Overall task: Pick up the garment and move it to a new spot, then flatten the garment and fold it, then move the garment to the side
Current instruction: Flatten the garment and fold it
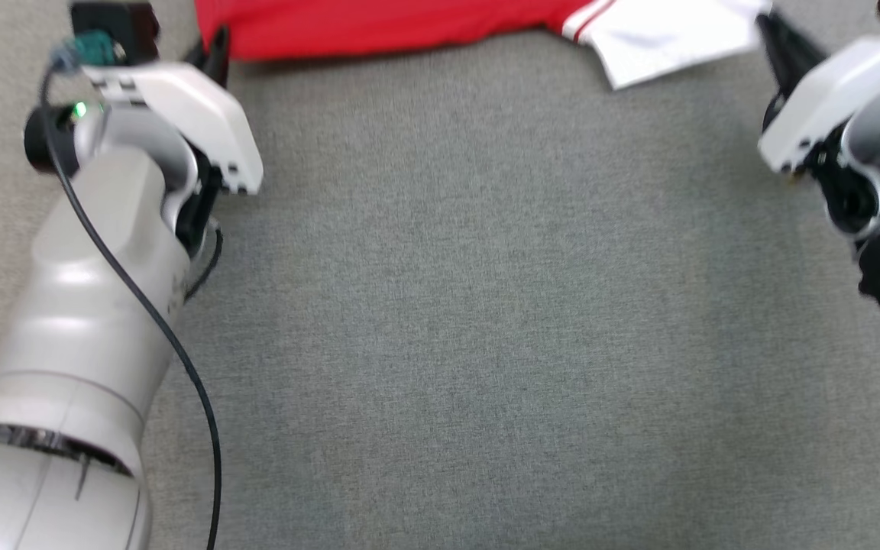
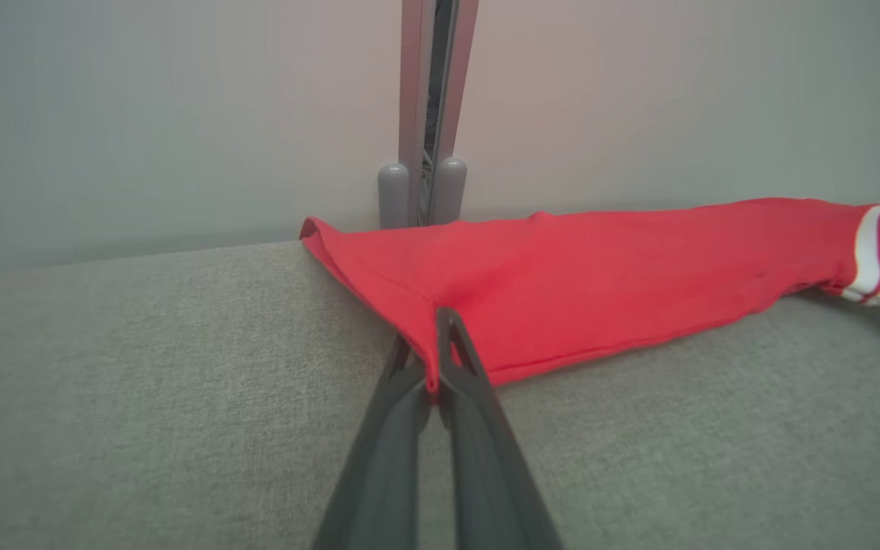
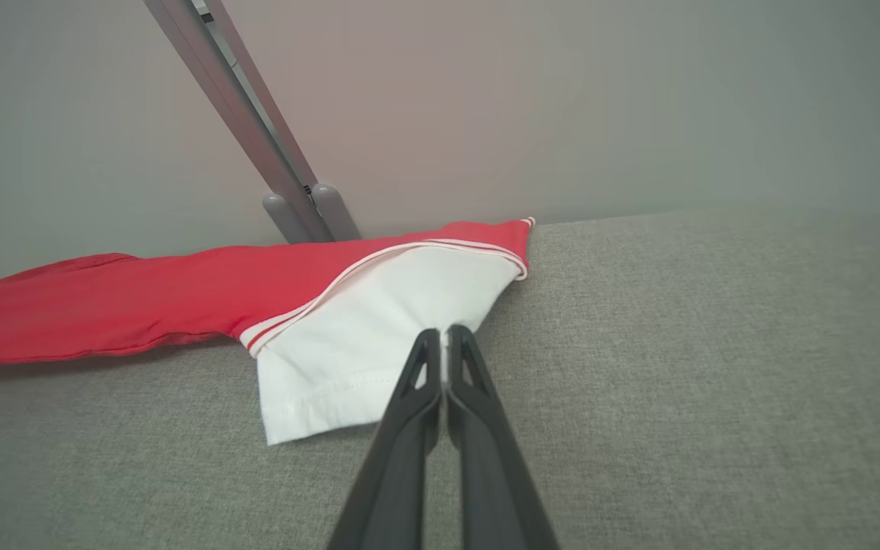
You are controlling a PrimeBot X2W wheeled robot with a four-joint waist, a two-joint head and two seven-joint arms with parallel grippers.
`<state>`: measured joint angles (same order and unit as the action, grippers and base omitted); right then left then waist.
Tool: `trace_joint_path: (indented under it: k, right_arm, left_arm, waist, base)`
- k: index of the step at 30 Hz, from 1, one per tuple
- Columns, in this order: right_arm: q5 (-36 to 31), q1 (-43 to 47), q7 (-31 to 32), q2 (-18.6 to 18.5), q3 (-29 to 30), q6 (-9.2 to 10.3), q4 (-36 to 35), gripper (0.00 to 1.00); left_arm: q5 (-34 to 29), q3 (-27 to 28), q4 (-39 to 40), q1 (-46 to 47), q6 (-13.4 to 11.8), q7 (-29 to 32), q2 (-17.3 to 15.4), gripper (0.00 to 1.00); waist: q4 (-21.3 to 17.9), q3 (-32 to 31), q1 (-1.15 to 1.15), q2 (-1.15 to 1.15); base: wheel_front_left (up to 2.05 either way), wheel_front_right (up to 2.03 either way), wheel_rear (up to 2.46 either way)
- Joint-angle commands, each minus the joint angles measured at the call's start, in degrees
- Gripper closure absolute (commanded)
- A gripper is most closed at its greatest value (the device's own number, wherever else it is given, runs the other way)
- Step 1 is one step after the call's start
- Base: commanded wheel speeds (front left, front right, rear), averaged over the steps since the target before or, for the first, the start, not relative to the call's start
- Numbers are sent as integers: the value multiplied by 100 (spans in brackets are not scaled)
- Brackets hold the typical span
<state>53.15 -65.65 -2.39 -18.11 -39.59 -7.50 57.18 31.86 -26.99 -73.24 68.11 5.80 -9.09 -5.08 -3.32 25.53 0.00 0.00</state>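
Head view: a grey desk (image 1: 486,305) carries the red and white garment (image 1: 379,27), stretched along its far side. Its red hem corner is pinched in the left end effector (image 2: 434,351), and the right end effector (image 3: 446,340) is clamped on the white sleeve.

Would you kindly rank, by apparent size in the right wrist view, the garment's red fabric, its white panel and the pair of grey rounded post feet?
1-2 (too close to rank): the garment's red fabric and its white panel, which lies nearer the camera.
3. Grey rounded post feet, smallest.
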Motion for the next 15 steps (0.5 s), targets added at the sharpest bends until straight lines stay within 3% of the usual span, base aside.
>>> trace_joint_path:
  k: [1, 15]
  right_arm:
    - [78, 169, 73, -63, -29, 2, -21, 100]
    - [1206, 1539, 1552, -703, -427, 2, -966, 100]
  left_arm:
    - [-41, -43, -19, -129, 27, -2, -81, 100]
    - [-222, -660, 108, -1191, 165, -160, -271, 100]
  waist:
    - [5, -198, 0, 0]
    - [54, -1026, 0, 0]
  base:
    - [0, 0, 0]
    - [0, 0, 0]
